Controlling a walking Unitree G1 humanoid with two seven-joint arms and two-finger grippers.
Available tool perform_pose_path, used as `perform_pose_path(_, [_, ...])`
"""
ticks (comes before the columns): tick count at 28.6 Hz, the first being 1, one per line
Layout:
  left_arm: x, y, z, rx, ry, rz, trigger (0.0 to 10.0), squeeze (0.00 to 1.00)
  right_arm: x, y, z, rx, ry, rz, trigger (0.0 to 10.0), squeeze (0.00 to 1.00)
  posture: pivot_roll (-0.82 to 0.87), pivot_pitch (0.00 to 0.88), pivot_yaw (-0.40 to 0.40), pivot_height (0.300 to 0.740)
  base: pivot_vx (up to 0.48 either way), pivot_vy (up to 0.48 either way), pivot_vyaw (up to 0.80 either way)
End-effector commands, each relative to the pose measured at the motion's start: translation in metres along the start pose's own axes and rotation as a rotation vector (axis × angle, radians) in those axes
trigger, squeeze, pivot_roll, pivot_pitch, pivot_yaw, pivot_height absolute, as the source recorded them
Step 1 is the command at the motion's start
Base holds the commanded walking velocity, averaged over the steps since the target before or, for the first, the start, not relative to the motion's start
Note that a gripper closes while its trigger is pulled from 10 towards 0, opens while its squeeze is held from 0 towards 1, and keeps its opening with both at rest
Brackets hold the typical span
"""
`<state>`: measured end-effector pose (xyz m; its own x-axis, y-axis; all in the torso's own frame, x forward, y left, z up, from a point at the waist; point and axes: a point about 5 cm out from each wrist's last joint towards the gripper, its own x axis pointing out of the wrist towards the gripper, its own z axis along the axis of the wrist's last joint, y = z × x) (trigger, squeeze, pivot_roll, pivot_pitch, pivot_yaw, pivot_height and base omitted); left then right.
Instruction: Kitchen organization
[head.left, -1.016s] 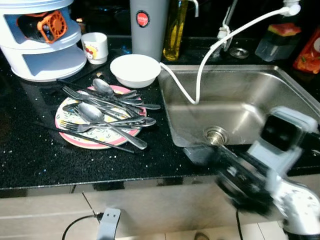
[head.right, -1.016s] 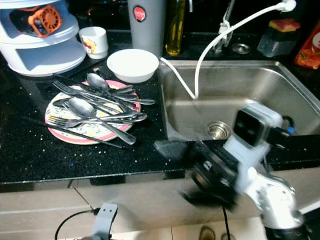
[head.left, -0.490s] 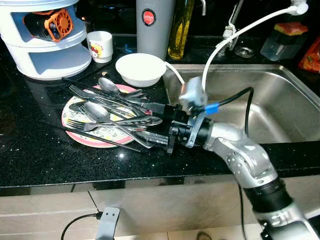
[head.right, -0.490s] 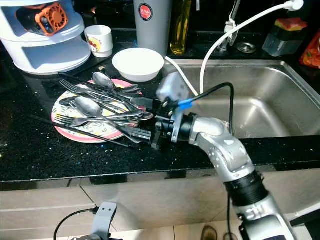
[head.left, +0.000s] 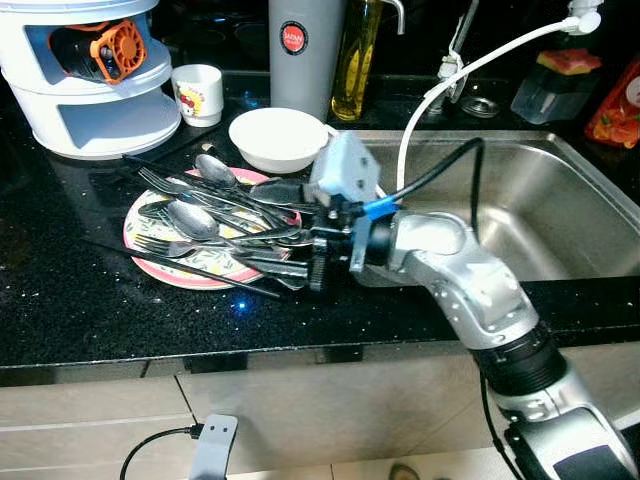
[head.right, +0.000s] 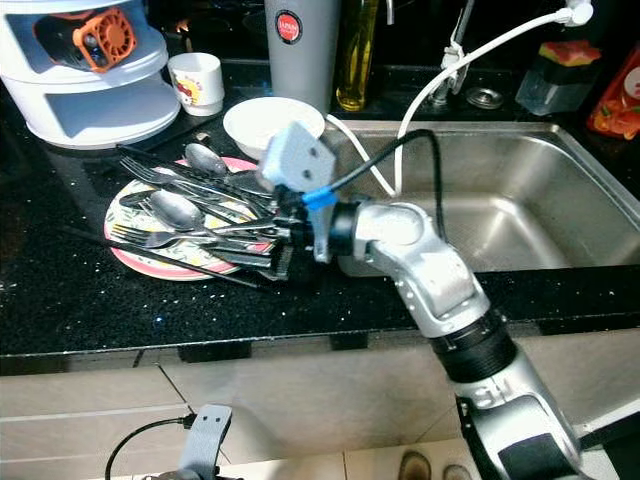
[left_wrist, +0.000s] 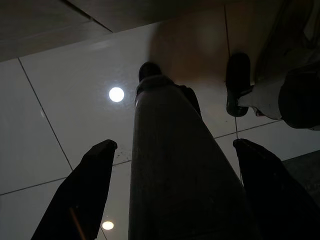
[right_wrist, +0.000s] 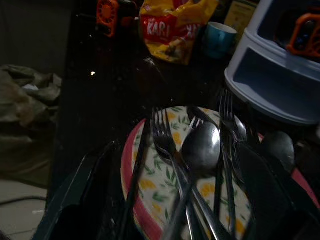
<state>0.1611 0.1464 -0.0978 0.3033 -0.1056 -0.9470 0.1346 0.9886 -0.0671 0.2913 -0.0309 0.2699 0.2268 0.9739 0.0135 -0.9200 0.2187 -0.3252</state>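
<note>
The right gripper (head.left: 285, 232) comes in low from the sink (head.left: 560, 160) side, its 2 fingers spread open around the handle ends of the cutlery (head.left: 215, 215) piled on the plate (head.left: 150, 262), probably since handles are easiest to pinch. The left gripper (left_wrist: 170, 190) hangs idle and open over the floor.

One plate (head.left: 150, 225), one bowl (head.left: 277, 138), two cups (head.left: 196, 94), one oil bottle (head.left: 354, 60), one sink (head.left: 520, 200); at least two spoons, several forks.
</note>
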Motion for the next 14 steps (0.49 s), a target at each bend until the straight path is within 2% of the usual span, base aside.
perform_pose_path(1, [0.000,0.000,-0.028,0.000,0.106,0.000,10.0,0.00,0.008,0.006,0.000,0.016,0.025,0.008,10.0,0.00,0.02,0.066,-0.037,0.740,0.000,0.000,0.00])
perform_pose_path(2, [0.000,0.000,-0.028,0.001,0.107,0.000,10.0,0.00,0.021,0.011,-0.005,0.071,0.045,-0.008,10.0,0.00,0.02,0.070,-0.040,0.740,0.000,0.000,0.00])
perform_pose_path(3, [0.001,0.000,-0.028,0.001,0.107,-0.001,10.0,0.00,0.026,0.013,-0.010,0.098,0.062,-0.011,10.0,0.00,0.02,0.070,-0.046,0.740,0.000,0.000,0.00])
perform_pose_path(9, [0.001,-0.001,-0.028,-0.001,0.106,-0.003,10.0,0.00,0.040,0.011,-0.030,0.196,0.156,-0.102,10.0,0.00,0.03,0.070,-0.051,0.740,0.000,0.000,0.00])
perform_pose_path(10, [0.001,-0.002,-0.028,-0.001,0.106,-0.003,10.0,0.00,0.041,0.011,-0.031,0.199,0.161,-0.102,4.9,0.00,0.04,0.066,-0.055,0.740,0.000,0.000,0.00])
perform_pose_path(11, [0.001,-0.002,-0.028,-0.001,0.106,-0.003,10.0,0.00,0.041,0.011,-0.031,0.199,0.161,-0.102,4.9,0.00,0.04,0.066,-0.055,0.740,0.000,0.000,0.00])
perform_pose_path(12, [0.001,-0.002,-0.028,-0.002,0.106,-0.003,10.0,0.00,0.042,0.012,-0.032,0.211,0.165,-0.102,3.6,0.00,0.04,0.065,-0.057,0.740,0.000,0.000,0.00])
perform_pose_path(13, [0.001,-0.002,-0.028,-0.003,0.105,-0.004,10.0,0.00,0.042,0.010,-0.036,0.225,0.188,-0.122,0.0,0.00,0.04,0.060,-0.060,0.740,0.000,0.000,0.00])
perform_pose_path(14, [0.001,-0.003,-0.028,-0.004,0.105,-0.004,10.0,0.00,0.043,0.009,-0.038,0.235,0.207,-0.139,0.4,0.00,0.04,0.059,-0.062,0.740,0.000,0.000,0.00])
